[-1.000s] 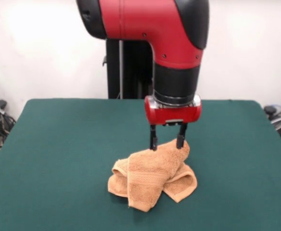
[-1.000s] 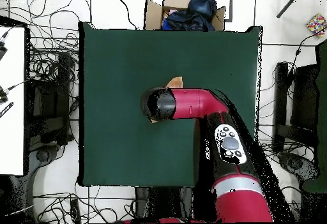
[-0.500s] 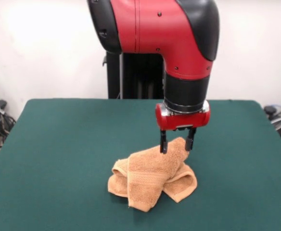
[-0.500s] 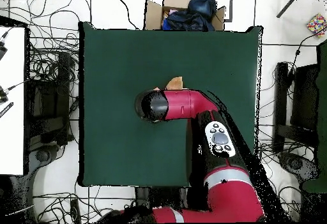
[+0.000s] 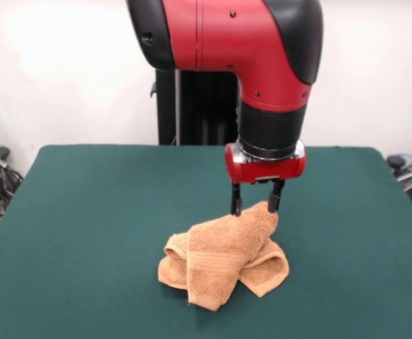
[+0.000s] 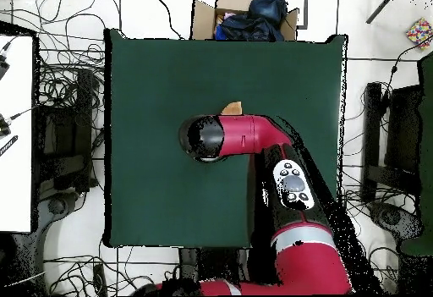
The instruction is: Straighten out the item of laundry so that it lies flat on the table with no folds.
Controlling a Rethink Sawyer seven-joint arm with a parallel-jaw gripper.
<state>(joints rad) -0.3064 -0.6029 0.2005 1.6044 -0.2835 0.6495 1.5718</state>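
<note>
Your gripper [image 5: 255,205] straddles the raised far fold of the crumpled washcloth [image 5: 223,256] mid-table [image 5: 86,212], fingers apart, seemingly not pinching. Close on one layer only, then lift and drag outward.

overhead: arm [image 6: 254,137] hides most of washcloth [image 6: 231,107] | gripper hidden | front: arm top cut off

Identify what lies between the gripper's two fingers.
In the front view, the washcloth's raised top fold sits between the open gripper's fingers.
</note>
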